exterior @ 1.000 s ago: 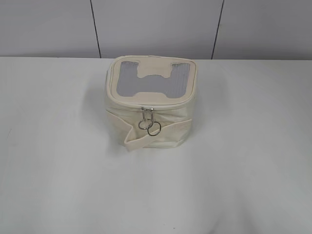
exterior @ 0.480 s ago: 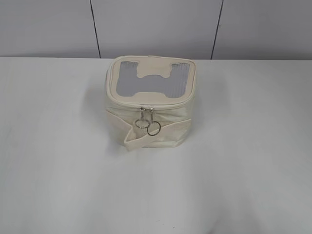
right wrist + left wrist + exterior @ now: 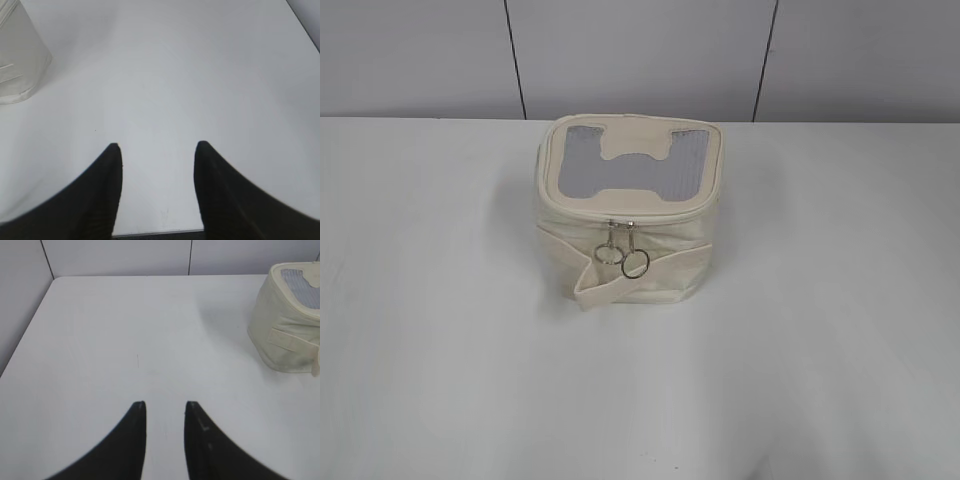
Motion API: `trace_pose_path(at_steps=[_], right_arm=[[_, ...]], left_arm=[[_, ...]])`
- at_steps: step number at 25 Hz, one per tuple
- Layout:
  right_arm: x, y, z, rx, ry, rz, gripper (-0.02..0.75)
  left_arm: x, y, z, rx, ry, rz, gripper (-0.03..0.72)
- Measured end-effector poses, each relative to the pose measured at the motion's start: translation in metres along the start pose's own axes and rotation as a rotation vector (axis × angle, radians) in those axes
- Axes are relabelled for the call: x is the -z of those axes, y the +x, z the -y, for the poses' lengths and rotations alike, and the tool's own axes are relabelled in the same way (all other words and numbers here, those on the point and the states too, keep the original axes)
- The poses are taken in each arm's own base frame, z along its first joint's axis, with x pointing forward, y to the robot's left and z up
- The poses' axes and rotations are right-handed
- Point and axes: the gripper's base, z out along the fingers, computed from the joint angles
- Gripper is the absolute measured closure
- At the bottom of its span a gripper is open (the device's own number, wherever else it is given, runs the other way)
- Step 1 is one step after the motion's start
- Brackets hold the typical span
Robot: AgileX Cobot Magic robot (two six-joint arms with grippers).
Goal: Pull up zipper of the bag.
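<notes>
The small boxy cream bag stands in the middle of the white table. Its top panel has a grey ribbed window and a cream tab handle. The zipper runs round the top panel's edge, and two silver ring pulls hang side by side on the front face over the strap band. The bag also shows at the right edge of the left wrist view and the top left corner of the right wrist view. My left gripper is open and empty, well away from the bag. My right gripper is open and empty near the table's front edge.
Grey wall panels stand behind the table's far edge. The table's left edge shows in the left wrist view and its front edge in the right wrist view. Neither arm shows in the exterior view.
The two ring pulls have shifted slightly where they hang on the bag's front. The bag has stayed in place.
</notes>
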Motion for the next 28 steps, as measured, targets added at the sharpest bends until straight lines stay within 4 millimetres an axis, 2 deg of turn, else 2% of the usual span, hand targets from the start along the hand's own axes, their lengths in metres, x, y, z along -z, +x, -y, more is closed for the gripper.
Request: trace_pose_path(at_steps=[28], right_arm=[[0.0000, 0.0000, 0.0000, -0.001, 0.000, 0.000, 0.358]], left_arm=[[-0.0002, 0.0002, 0.0000, 0.000, 0.000, -0.001, 0.482]])
